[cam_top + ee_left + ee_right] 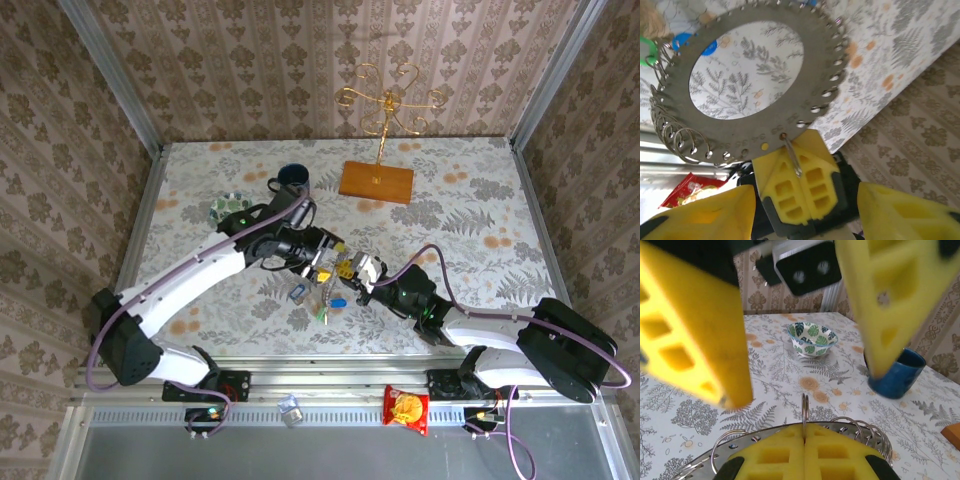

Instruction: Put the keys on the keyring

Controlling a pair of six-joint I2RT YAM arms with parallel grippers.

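The keyring (700, 80) is a flat grey disc with a hollow centre, holes round its rim and several small wire loops (677, 140). My right gripper (804, 427) is shut on one upright loop (804, 410) at the disc's edge; its closed yellow fingers (797, 185) sit just under the disc. My left gripper (802, 200) is open, one finger (700, 215) on each side of the right gripper's fingers and touching nothing. Both grippers meet at mid-table (335, 262) (362, 277). Keys with blue (338, 301) and green (322, 314) tags lie just below them; tags also show by the disc's edge (685, 40).
A green-patterned bowl (812, 338) and a blue mug (895, 375) stand behind the grippers, at back left in the top view. A gold wire stand on a wooden base (377, 180) is at the back centre. A red snack packet (406, 408) lies on the front rail.
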